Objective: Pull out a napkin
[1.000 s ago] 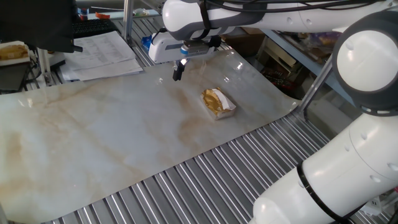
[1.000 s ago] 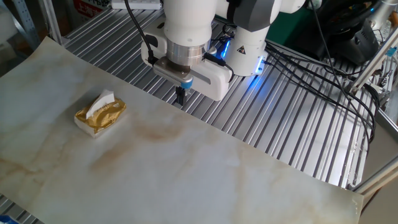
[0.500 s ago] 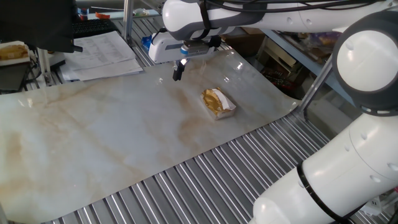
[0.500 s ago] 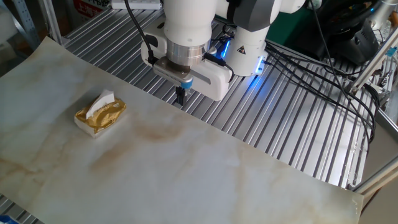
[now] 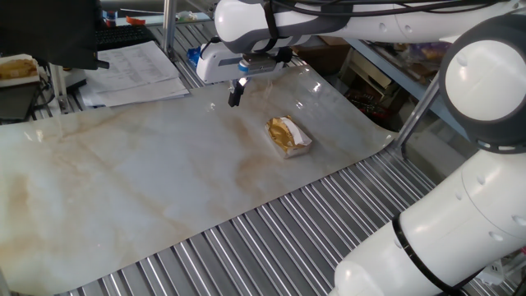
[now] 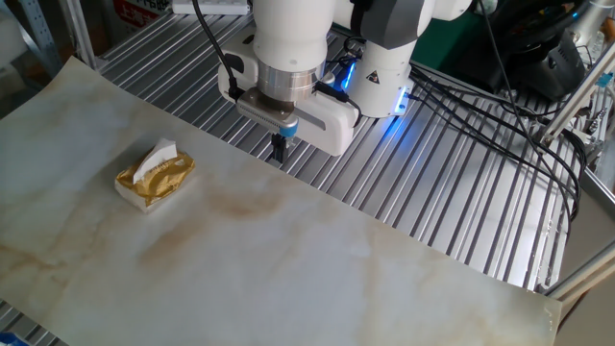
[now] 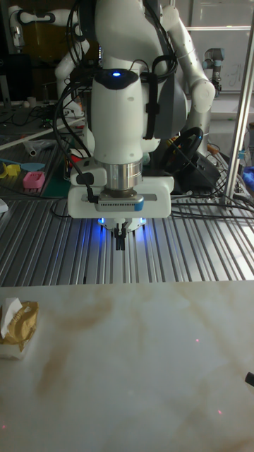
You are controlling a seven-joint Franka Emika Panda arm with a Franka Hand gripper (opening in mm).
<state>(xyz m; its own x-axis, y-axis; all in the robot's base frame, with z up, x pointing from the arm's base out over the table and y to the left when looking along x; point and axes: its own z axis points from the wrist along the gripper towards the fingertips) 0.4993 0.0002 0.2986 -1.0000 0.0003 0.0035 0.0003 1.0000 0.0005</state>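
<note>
A small gold-brown tissue pack (image 5: 288, 135) (image 6: 155, 178) (image 7: 18, 328) lies on the marbled mat. A white napkin (image 6: 159, 154) (image 7: 10, 308) sticks up out of its top; in the first fixed view its white edge (image 5: 301, 135) shows on the pack's right side. My gripper (image 5: 235, 93) (image 6: 280, 149) (image 7: 121, 240) hangs above the mat's far edge, well apart from the pack, fingers pressed together with nothing between them.
The marbled mat (image 5: 148, 173) covers a ribbed metal table (image 6: 452, 183). Printed paper sheets (image 5: 136, 70) lie at the back left. Black cables (image 6: 500, 115) run across the ribs to the right. The arm's white link (image 5: 444, 238) fills the lower right.
</note>
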